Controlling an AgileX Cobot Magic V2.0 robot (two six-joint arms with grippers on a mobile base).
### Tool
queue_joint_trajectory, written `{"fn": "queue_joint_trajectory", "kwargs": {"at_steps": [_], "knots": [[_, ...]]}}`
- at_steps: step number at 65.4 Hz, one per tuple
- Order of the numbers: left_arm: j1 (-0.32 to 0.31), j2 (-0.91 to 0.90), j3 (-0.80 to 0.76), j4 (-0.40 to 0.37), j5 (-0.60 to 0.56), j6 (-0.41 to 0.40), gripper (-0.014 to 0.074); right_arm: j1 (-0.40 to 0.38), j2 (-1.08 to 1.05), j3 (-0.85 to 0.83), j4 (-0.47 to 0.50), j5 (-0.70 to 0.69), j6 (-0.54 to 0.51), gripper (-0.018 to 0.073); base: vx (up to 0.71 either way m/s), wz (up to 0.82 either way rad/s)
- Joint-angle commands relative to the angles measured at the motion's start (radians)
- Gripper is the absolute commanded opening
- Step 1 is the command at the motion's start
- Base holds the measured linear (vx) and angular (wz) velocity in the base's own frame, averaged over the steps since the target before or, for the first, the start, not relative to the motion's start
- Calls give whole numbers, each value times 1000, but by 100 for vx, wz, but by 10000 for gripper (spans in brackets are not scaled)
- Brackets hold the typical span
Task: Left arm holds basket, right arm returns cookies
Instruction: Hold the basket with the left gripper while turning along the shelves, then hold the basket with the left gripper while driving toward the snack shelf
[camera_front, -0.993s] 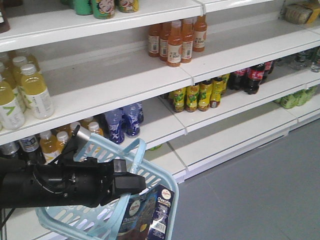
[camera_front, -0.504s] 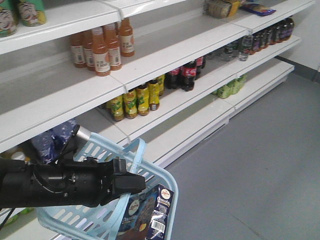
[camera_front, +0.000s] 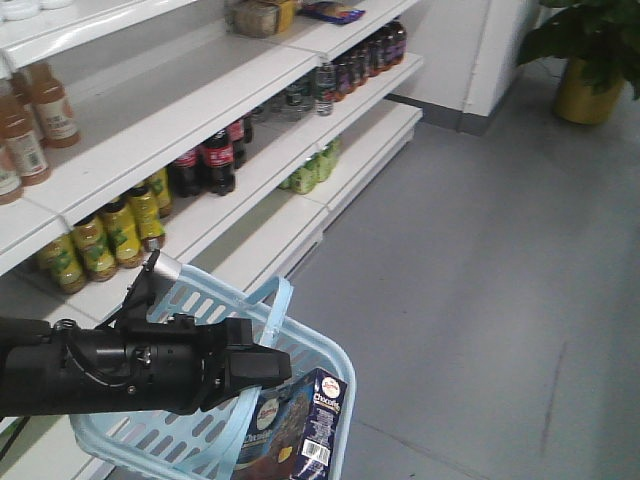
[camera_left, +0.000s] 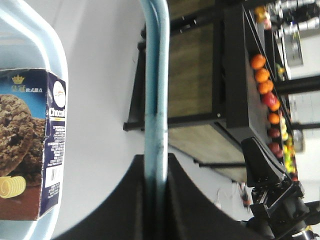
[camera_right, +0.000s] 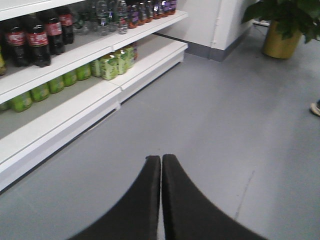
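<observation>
evidently a turn has been made: shelves (camera_front: 200, 105) shifted left. basket (camera_front: 338, 358) handle is kept clamped by left claw (camera_left: 155, 167), cookies (camera_front: 308, 432) not yet removed; right claw (camera_right: 161, 161) pressed closed, empty.

From my front view, the black left arm (camera_front: 120, 365) hides a short middle stretch of the loop handle (camera_front: 281, 300) of the pale blue slotted plastic basket (camera_front: 160, 440), the bottom edge cuts off that basket and the dark navy cookie carton (camera_front: 318, 425) inside it, and the labels of the dark bottles (camera_front: 372, 55) on the far shelf are too small for me to read.
</observation>
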Motion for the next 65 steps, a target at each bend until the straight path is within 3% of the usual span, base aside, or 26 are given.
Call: {"fn": "queue_joint_trajectory", "kwargs": {"at_steps": [1,65], "knots": [[-4,-36,-28,-92,58,14,-6,1,-5,-4,-6,-75,-10,-3,10,-67],[-4,-36,-28,-92,58,14,-6,1,-5,-4,-6,-75,-10,-3,14,-59]]}}
